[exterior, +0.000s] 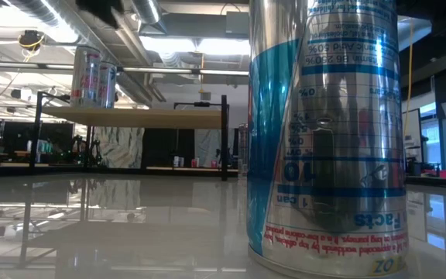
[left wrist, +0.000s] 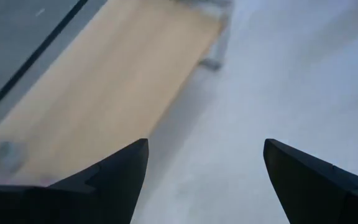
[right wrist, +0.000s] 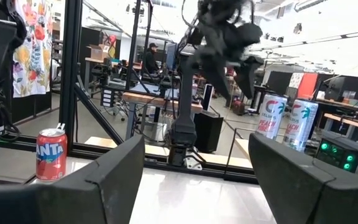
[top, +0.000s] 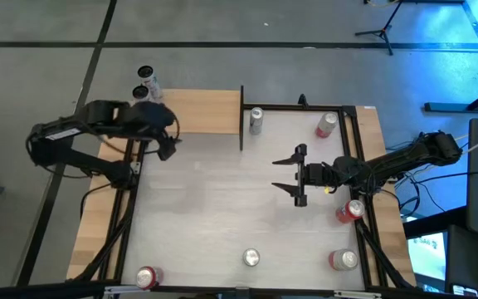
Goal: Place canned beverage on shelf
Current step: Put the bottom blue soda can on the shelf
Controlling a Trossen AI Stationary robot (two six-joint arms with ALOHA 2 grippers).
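The left gripper (top: 166, 137) hangs over the front edge of the shelf (top: 197, 110), a tan board at the table's far left. Its jaws stand open and empty; its wrist view shows only board and white surface between the fingers. Two cans (top: 148, 83) already stand upright at the shelf's left end.

The nearest loose can, a silver can (top: 256, 120), stands upright just right of the shelf's black end post, between the two arms. The right gripper looks nearer; the can lies to the left gripper's right.

The right gripper (top: 299, 175) hovers mid-table, jaws open, nothing held, pointing toward the left arm. A red can (top: 350, 211) stands close behind it by the right rail.

More cans dot the white tabletop (top: 214, 216). Beyond the table is a workshop with a person (right wrist: 149, 57) seated far off.
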